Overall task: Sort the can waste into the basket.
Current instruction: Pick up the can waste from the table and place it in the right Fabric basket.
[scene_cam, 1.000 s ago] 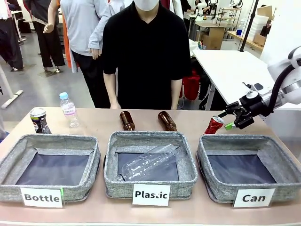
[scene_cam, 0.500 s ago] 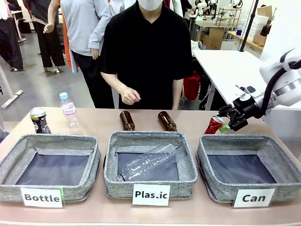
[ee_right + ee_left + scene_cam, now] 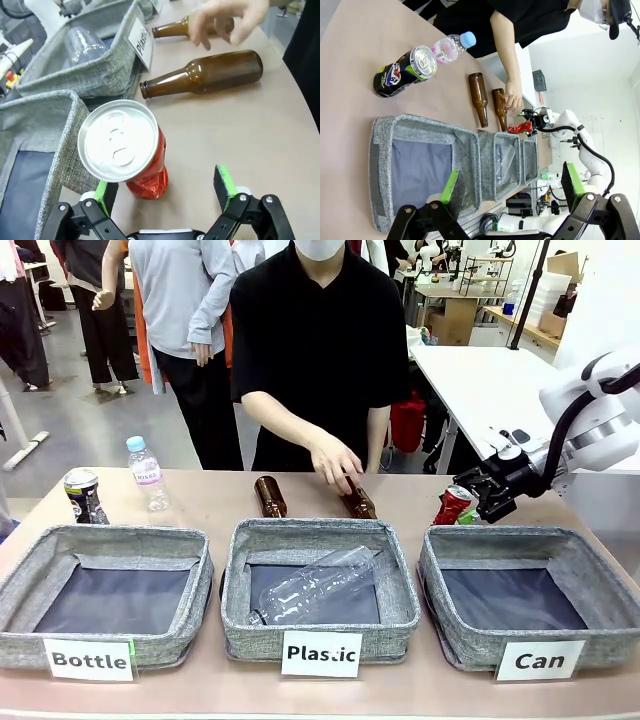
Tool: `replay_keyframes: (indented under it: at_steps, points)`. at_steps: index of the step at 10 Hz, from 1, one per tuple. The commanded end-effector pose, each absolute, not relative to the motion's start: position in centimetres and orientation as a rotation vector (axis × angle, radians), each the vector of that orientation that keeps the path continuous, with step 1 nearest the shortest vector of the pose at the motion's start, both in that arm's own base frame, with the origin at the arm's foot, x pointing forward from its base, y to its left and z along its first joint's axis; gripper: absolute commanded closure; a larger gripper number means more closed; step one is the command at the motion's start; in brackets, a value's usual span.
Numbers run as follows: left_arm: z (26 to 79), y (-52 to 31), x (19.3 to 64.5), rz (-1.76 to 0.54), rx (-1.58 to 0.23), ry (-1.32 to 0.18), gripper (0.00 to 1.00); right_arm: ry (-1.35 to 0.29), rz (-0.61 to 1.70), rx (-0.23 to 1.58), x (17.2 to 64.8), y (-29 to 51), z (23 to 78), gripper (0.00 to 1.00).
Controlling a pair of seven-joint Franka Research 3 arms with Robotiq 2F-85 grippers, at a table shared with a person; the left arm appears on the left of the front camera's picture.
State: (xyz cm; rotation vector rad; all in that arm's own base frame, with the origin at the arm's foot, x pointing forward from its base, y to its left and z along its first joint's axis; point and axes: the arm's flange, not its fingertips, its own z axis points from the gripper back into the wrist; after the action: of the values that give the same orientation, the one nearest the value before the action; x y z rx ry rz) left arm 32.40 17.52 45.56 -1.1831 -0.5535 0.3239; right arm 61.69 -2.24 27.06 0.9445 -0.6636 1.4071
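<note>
The dented red can [image 3: 455, 505] stands tilted on the table just behind the far left corner of the grey basket labelled "Can" [image 3: 470, 643]. My right gripper [image 3: 477, 502] is at the can, open; in the right wrist view the red can [image 3: 125, 150] sits between the green pads, close to the left pad [image 3: 102, 190], beside the basket's wall [image 3: 57, 145]. The dark can [image 3: 83, 495] stands at the far left behind the "Bottle" basket. My left gripper [image 3: 511, 183] hangs open to the side of that basket, holding nothing, with the dark can [image 3: 405, 72] beyond it.
A person's hand [image 3: 337, 462] is on the right of two brown bottles [image 3: 355, 500], the other bottle [image 3: 269, 496] lies beside it. A small clear water bottle [image 3: 146, 474] stands by the dark can. The "Plastic" basket [image 3: 320, 625] holds a clear bottle [image 3: 318, 585].
My right gripper has moved left, still open, to the red can. The person's hand has come down from their side onto the right brown bottle.
</note>
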Motion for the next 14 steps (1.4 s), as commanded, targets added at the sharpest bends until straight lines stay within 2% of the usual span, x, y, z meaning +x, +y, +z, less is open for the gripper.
replay_keyframes:
  at_steps: [1,8,9,10,11,12,13,14]
  points:
    - [45.49,17.55,32.31,0.299,-1.188,-0.574,0.0,-0.7,1.421,1.003,62.6,-2.01,27.04,0.0]
    - [45.49,17.55,32.31,0.299,-1.188,-0.574,0.0,-0.71,1.442,1.14,62.6,-1.41,26.88,0.0]
    - [45.49,17.55,32.31,0.299,-1.188,-0.574,0.0,-0.707,1.434,1.152,62.45,-1.47,26.8,0.6]
    - [45.49,17.55,32.31,0.299,-1.188,-0.574,0.0,-0.707,1.425,1.162,62.47,-1.49,26.82,0.6]
    - [45.49,17.55,32.31,0.299,-1.188,-0.574,0.0,-0.71,1.418,1.163,62.65,-1.48,26.84,1.0]
    - [45.49,17.55,32.31,0.299,-1.188,-0.574,0.0,-0.71,1.414,1.166,62.68,-1.47,26.82,0.64]
    - [45.49,17.55,32.31,0.299,-1.188,-0.574,0.0,-0.711,1.417,1.175,62.61,-1.5,26.82,1.0]
    - [45.49,17.55,32.31,0.299,-1.188,-0.574,0.0,-0.715,1.414,1.174,62.63,-1.54,26.83,1.0]
